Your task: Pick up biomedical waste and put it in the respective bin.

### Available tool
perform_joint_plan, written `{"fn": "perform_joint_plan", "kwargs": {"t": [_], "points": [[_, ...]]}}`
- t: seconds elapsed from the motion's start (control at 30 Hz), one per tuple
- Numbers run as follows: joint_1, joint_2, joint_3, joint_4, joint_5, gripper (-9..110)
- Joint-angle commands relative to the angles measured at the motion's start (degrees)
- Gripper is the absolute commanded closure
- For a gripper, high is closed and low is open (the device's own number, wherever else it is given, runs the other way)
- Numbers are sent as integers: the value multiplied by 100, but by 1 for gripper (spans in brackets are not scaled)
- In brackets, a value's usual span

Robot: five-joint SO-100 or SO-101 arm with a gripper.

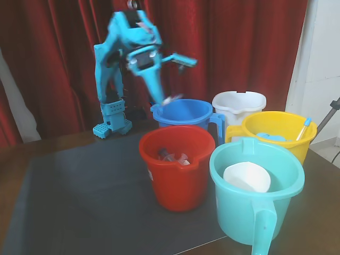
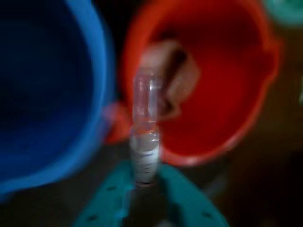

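a dark mat [image 1: 90,196] is laid on a brown table [image 1: 319,212], backed by red curtains [image 1: 239,48]. the vial [image 2: 144,142] is clamped in the gripper [image 1: 169,100] above the blue bucket [image 1: 186,114].

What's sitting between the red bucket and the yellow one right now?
In the fixed view, the blue bucket's handle and the teal bucket's rim fill the gap between the red bucket and yellow bucket.

A robot arm [image 1: 125,58] made of bright turquoise-blue plastic segments, with dark motor blocks and black parts showing between them. Its perforated blue base [image 1: 112,123] is blocky. In the wrist view the gripper [image 2: 144,198] shows teal plastic with small round holes.
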Motion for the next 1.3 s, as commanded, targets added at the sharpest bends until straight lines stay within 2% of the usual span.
{"fn": "perform_joint_plan", "kwargs": {"t": [0.0, 0.33, 0.63, 0.9, 1.27], "points": [[-211, 1046, 281, 1925, 35, 102], [-729, 2118, 1011, 1890, 448, 102], [-914, 2083, 1837, 940, 404, 102], [-1090, 2057, 1872, 431, 448, 102], [-1099, 1160, 1775, -79, 457, 102]]}}
